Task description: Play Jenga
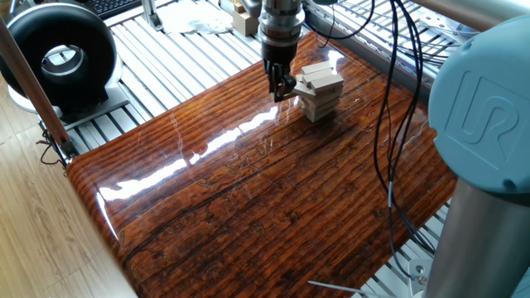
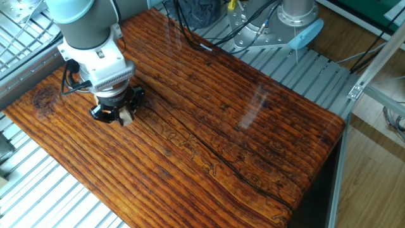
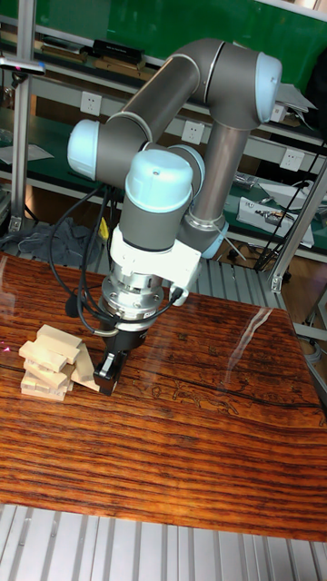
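The Jenga tower [image 1: 321,89] is a short stack of pale wooden blocks near the far edge of the dark wooden table [image 1: 248,190]. Its upper layers sit skewed. In the tall fixed view the tower [image 3: 50,363] is at the left. My gripper [image 1: 281,88] points down right beside it, on its right in this view. The fingers look shut on the end of one pale block [image 3: 88,378], which slants out of the tower's lower part. That block [image 2: 127,116] shows under the gripper [image 2: 119,115] in the other fixed view, where the arm hides the tower.
A black round device [image 1: 58,54] stands off the table at the left. A cluster of pale wooden pieces [image 1: 244,16] lies behind the table. Cables [image 1: 385,124] hang near the tower's right. The robot's large base [image 1: 489,165] fills the right foreground.
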Tool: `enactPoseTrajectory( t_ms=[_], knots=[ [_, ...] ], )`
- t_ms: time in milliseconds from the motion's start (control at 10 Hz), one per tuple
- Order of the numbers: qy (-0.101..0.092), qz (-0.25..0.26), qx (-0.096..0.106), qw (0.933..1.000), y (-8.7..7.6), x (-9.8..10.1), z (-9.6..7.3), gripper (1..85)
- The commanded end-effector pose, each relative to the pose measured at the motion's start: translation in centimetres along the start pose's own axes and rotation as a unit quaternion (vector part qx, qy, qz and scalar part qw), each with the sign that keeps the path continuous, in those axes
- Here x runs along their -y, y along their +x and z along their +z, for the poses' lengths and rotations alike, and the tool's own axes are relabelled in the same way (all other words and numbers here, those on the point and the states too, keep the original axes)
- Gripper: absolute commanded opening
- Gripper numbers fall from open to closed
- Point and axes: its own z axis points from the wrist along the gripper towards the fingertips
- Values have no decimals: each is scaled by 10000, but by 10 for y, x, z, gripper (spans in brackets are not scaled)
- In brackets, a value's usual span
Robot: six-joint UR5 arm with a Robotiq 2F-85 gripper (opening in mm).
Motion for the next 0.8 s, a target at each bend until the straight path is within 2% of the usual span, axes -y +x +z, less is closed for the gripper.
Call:
enactPoseTrajectory(
  t_ms=[0, 700],
  knots=[
    [-12, 45, 67, 10000, -5, 1, -2, 257],
    [2, 98, 121, 9999, -18, 3, -5, 257]
  ],
)
